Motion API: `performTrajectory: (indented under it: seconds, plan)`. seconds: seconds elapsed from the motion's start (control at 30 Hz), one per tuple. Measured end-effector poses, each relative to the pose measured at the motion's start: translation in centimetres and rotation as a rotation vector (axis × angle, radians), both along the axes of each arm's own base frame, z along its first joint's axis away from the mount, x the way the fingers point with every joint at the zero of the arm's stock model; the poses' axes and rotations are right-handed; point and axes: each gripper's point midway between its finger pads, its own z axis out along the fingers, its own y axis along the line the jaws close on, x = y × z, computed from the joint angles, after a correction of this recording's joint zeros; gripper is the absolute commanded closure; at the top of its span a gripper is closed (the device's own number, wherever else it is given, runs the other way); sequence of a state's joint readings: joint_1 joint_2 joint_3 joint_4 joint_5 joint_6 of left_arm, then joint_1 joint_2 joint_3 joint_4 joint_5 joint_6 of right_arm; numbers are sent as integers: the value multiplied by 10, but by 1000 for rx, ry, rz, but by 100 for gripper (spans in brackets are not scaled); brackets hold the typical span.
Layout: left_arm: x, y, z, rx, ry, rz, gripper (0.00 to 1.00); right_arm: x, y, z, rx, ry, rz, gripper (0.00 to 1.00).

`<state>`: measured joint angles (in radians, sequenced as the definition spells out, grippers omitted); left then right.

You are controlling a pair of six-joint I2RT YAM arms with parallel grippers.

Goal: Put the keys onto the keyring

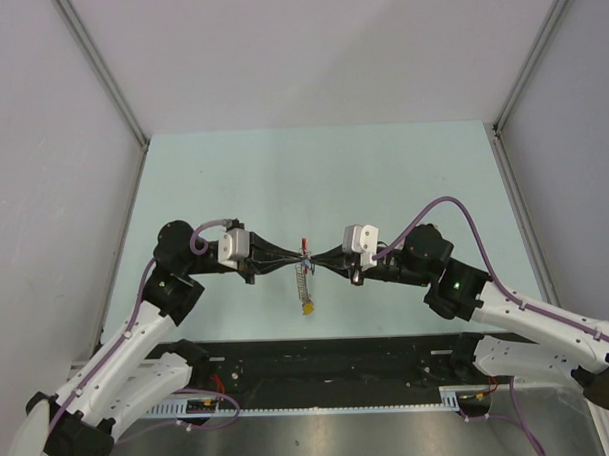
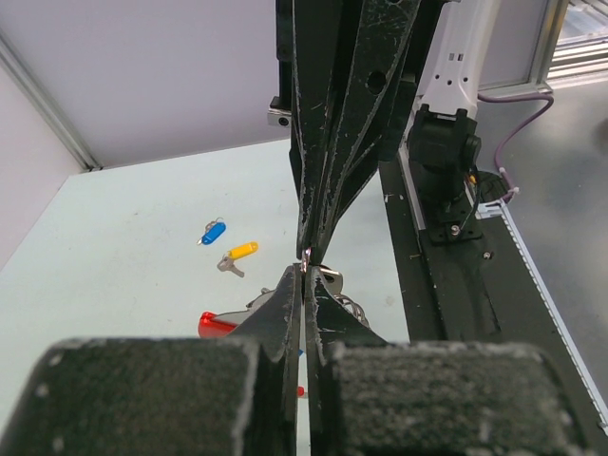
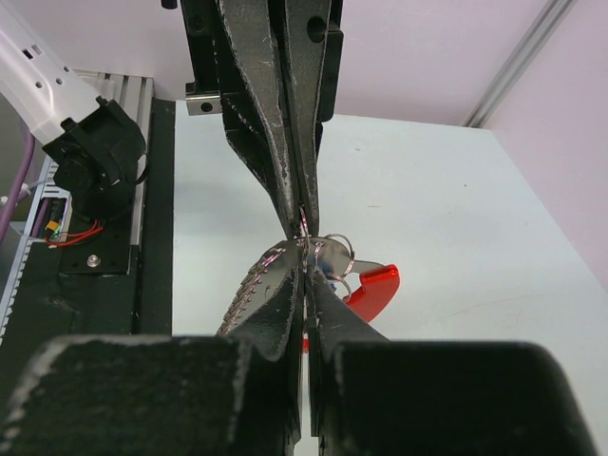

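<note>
Starting at your left, the left fingers (image 2: 293, 296) are pressed tight together, nipping a thin bit of wire on the large grey metal keyring with a red curved stretch (image 3: 372, 288). That keyring hangs above the pale green bench (image 1: 233, 180) in the middle of the workspace, just where the two arms meet tip to tip. On the other side, the right fingers (image 3: 293, 285) are likewise squeezed shut on the same thin metal, so both arms are pinching the ring at nearly one spot (which of them bears the weight, you cannot tell from here). Now look at the bench in the left wrist view. A small silver key with an oblong blue plastic tag (image 2: 213, 233) lies loose there, well apart from the ring, and just beside it lies a silver key with a yellow tag (image 2: 239, 253). The black-tagged key cannot be made out, since whatever dangles under the ring is mostly hidden by the fingers. By this reckoning you have the ring in hand, but the blue key at least is not threaded. Fetching it and working it onto the ring remain to be done.
</note>
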<state>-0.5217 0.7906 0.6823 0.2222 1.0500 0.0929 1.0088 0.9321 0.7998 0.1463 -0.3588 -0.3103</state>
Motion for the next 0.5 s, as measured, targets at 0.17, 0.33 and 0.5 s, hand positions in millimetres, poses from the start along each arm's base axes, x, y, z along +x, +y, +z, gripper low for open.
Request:
performTrajectory:
  seconds: [0.17,0.33,0.5]
  plan:
    - [-1,-1,1,-3,-5,-7,100,-2,-2,4,11,-2,0,100]
    - [-2,-2,0,-2,3,-10,100,-2,-3,5,21,-5,1,100]
    - [-1,-3,-1,2,11,-13,100,-2,-3,4,24,-2,1,100]
